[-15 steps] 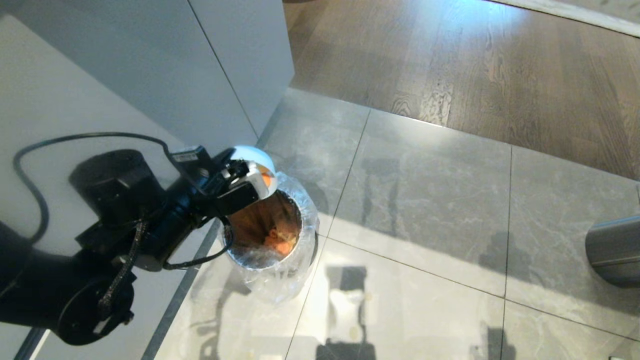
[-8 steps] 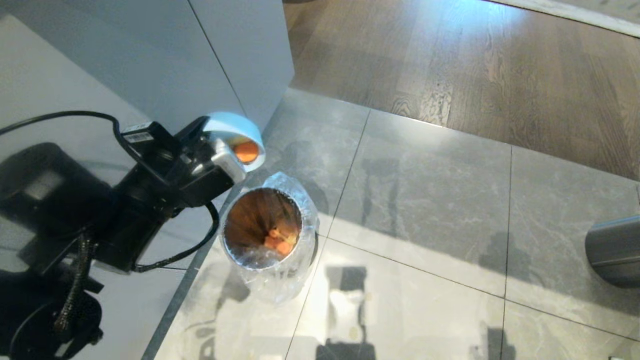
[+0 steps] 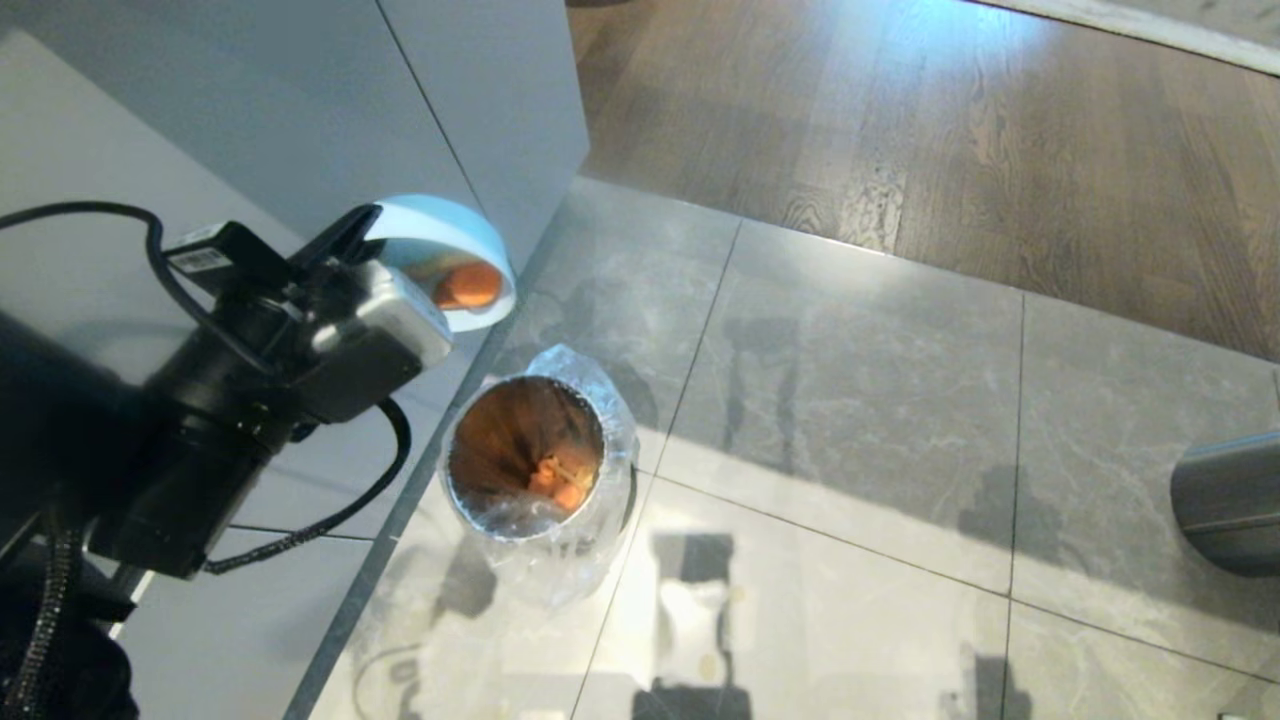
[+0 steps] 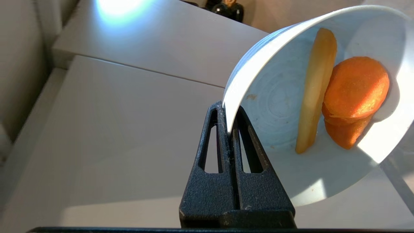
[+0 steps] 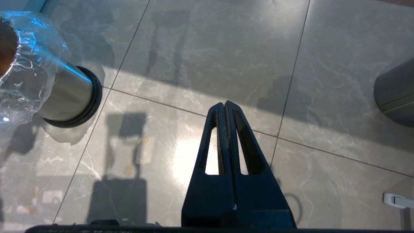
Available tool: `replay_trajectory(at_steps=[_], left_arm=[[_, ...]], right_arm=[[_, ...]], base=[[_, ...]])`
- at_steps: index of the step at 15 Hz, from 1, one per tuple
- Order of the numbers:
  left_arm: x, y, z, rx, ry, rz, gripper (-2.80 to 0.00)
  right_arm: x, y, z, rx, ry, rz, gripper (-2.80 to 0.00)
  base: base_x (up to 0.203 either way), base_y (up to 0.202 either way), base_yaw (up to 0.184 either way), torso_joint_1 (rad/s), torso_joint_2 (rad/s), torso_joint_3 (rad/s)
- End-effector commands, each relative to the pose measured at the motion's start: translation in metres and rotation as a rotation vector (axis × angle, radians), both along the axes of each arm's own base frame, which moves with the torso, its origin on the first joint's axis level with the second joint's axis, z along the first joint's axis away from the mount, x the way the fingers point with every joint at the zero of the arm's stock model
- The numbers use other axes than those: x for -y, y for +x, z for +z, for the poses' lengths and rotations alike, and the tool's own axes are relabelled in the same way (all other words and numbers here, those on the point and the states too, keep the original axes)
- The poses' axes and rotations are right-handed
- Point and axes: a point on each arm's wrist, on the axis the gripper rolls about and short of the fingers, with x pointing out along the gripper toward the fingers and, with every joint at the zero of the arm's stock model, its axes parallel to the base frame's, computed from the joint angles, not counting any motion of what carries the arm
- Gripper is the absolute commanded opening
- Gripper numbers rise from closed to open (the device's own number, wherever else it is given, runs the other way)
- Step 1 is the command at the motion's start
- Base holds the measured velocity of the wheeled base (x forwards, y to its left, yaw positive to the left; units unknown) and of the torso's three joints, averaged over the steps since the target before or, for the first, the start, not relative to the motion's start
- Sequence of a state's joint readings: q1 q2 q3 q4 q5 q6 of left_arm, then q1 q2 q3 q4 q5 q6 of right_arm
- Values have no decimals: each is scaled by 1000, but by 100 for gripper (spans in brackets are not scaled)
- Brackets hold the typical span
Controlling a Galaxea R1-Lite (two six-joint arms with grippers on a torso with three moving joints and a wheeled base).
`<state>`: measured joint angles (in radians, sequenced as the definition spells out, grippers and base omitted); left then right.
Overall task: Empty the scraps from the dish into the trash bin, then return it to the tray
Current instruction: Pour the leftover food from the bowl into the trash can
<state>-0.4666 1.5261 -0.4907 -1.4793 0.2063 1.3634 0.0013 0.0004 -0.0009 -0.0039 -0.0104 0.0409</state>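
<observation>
Dish [image 4: 284, 106] rim pinched in left gripper [image 4: 229, 124], tilted above trash bin [image 3: 540, 470].

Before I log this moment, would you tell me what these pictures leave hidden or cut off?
- Tray: in no view.
- Left hand: pinches the dish rim; in the head view the wrist camera housing hides part of the dish.
- Bin: scraps show at the bottom, but its wall hides whatever lies beneath the near rim.
- Grey cylinder: cut off by the head view's right edge.
- Right hand: outside the head view.
</observation>
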Motion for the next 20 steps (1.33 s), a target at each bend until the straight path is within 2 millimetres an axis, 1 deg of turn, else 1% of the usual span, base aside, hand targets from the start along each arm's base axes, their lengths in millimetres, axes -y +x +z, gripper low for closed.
replay_trajectory(at_steps=[1, 5, 6, 8, 14, 16, 18, 20], left_arm=[[-1, -3, 7, 32, -13, 8, -280], [2, -2, 19, 70, -43, 17, -280], [2, -4, 27, 100, -70, 26, -280], [5, -7, 26, 94, -77, 20, -280], [6, -12, 25, 84, -88, 26, -280], [6, -18, 16, 50, -79, 26, -280], [3, -25, 19, 64, -102, 42, -280], [0, -29, 29, 102, -131, 53, -280]], right_arm=[[0, 0, 0, 2, 1, 0, -280], [0, 0, 0, 2, 1, 0, -280], [0, 0, 0, 1, 1, 0, -280], [0, 0, 0, 2, 1, 0, -280], [0, 0, 0, 2, 1, 0, -280], [0, 0, 0, 2, 1, 0, -280], [0, 0, 0, 2, 2, 0, -280], [0, 0, 0, 2, 1, 0, -280]], base=[[0, 0, 0, 0, 0, 0], [0, 0, 0, 0, 0, 0], [0, 0, 0, 0, 0, 0], [0, 0, 0, 0, 0, 0], [0, 0, 0, 0, 0, 0], [0, 0, 0, 0, 0, 0], [0, 0, 0, 0, 0, 0], [0, 0, 0, 0, 0, 0]])
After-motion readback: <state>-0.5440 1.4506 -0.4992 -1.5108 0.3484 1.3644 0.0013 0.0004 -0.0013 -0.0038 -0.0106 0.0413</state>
